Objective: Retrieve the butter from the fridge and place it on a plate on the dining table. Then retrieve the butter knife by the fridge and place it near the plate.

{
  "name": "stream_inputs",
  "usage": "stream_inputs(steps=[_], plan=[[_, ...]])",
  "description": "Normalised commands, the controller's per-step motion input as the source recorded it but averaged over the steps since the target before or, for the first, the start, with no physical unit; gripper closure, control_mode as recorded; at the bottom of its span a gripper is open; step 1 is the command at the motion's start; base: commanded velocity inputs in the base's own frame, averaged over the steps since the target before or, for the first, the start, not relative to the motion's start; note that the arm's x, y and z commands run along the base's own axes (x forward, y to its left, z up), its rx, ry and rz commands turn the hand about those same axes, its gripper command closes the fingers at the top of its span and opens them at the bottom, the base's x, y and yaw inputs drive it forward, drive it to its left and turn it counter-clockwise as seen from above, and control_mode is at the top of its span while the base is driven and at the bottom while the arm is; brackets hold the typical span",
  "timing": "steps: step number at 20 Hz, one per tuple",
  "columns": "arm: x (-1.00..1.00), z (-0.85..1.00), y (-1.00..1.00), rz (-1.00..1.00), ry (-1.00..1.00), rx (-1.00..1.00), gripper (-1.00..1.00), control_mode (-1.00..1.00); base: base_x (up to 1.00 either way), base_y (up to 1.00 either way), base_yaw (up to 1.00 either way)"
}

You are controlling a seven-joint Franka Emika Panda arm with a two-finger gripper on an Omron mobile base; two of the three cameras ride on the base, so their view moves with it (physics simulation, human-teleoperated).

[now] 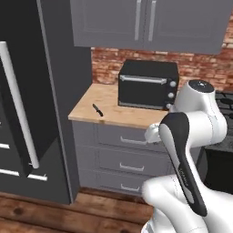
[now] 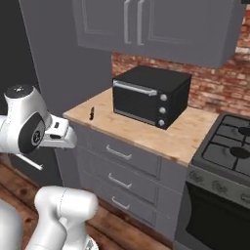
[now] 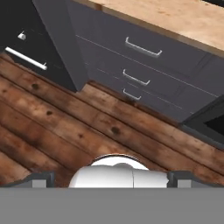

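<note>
The fridge [image 1: 27, 91] stands at the left, dark, with a long white bar handle and its doors closed. Its lower corner shows in the hand view [image 3: 26, 35]. The butter knife [image 1: 97, 109] lies on the wood counter beside the fridge, slim and black, near the counter's front left corner [image 2: 91, 113]. My gripper [image 3: 111, 180] is open, its fingertips [image 3: 41, 179] wide apart with nothing between them, and it looks down at the floor in front of the drawers. It hangs above counter height, well short of the knife. The butter, the plate and the dining table are out of view.
A black microwave [image 1: 148, 84] sits on the counter [image 2: 195, 132] to the right of the knife. A gas stove [image 2: 229, 146] adjoins the counter's right end. Grey drawers [image 3: 140, 57] run below, grey wall cabinets [image 1: 145, 22] above. The floor [image 3: 65, 122] is brown wood planks.
</note>
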Motion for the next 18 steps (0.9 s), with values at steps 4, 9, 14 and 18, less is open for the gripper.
stream_inputs(steps=[4,9,14,18], plan=[[0.0,0.0,0.0,0.0,0.0,0.0,-1.0,1.0,0.77,0.0,-0.04],[0.0,0.0,0.0,0.0,0.0,0.0,-1.0,1.0,0.69,0.03,-0.02],[0.0,0.0,0.0,0.0,0.0,0.0,-1.0,1.0,0.63,0.13,-0.01],[0.0,0.0,0.0,0.0,0.0,0.0,-1.0,1.0,0.37,0.42,0.0]])
